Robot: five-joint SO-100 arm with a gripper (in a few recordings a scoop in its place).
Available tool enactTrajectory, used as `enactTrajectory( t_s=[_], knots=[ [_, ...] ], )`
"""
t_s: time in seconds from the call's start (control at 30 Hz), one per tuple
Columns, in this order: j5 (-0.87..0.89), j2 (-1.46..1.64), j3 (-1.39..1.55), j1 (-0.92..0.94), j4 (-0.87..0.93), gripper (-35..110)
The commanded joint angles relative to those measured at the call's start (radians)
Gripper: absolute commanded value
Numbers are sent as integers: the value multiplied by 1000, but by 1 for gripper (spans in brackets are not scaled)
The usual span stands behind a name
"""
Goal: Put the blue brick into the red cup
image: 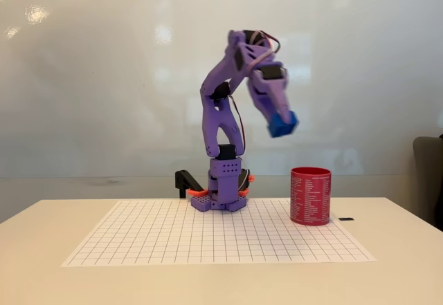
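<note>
In the fixed view the gripper (282, 121) is smeared by motion, so the fingers cannot be made out one from the other. The blue brick (283, 124) at its tip is blurred too; its studs and edges are lost. The white text on the red cup (310, 196) is too small to read. A small dark thing (346, 218) on the table right of the cup is too tiny to name. A dark chair (429, 177) is cut off by the right edge.

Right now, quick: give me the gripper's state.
Gripper: closed on the blue brick, held in the air, higher than the red cup and a little to its left in the fixed view.
</note>
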Motion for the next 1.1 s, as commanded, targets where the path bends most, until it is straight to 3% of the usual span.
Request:
enactTrajectory(
  t_s=[0.0,0.33,0.5,1.07],
  knots=[
    [40,67,29,-227,-34,0],
    [127,72,57,-641,-21,0],
    [138,186,216,-767,-98,0],
    [11,267,492,-571,-120,0]
  ],
)
